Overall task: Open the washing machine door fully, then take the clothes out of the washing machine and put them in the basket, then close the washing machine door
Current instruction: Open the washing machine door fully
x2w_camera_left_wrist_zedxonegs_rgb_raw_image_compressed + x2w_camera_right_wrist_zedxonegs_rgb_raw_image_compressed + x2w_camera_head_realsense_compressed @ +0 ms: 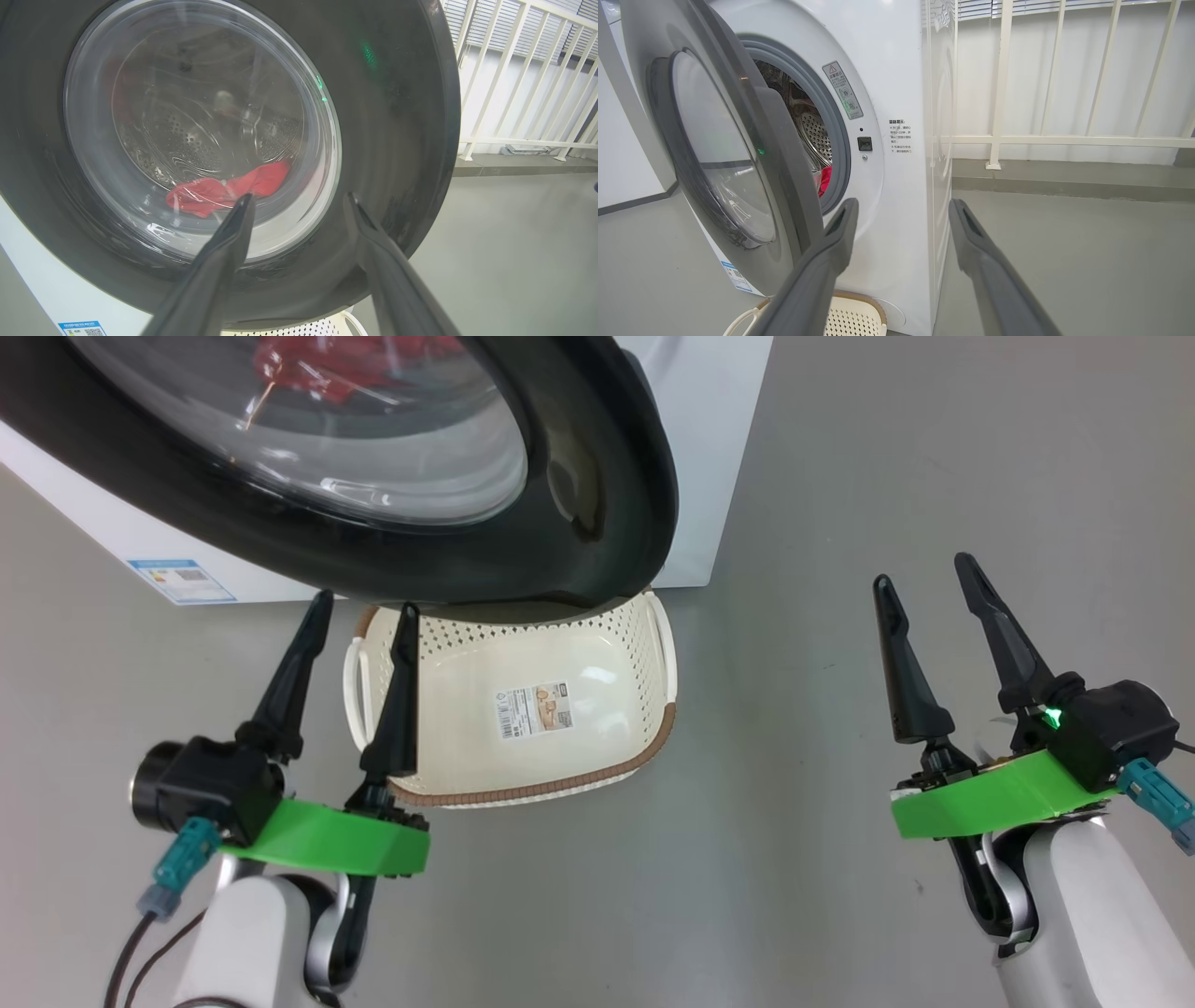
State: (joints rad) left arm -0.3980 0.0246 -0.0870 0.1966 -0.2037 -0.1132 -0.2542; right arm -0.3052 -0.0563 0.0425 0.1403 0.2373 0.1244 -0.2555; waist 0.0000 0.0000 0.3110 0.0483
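Left gripper (365,603) and right gripper (922,570) hung spread and empty before the washing machine (714,439), we noted. The washing machine door (607,495) stood partly open, the clothes (313,373) lay inside the machine, and the basket (579,782) sat at its foot.

Glossy black rim on the washing machine door (597,504), white washing machine (719,448) behind it, and bright red clothes (224,191) in there! The basket (560,787) is cream-white, dotted with holes, brown woven-look rim. Left gripper (365,603), right gripper (922,569) — black fingers, green collars.
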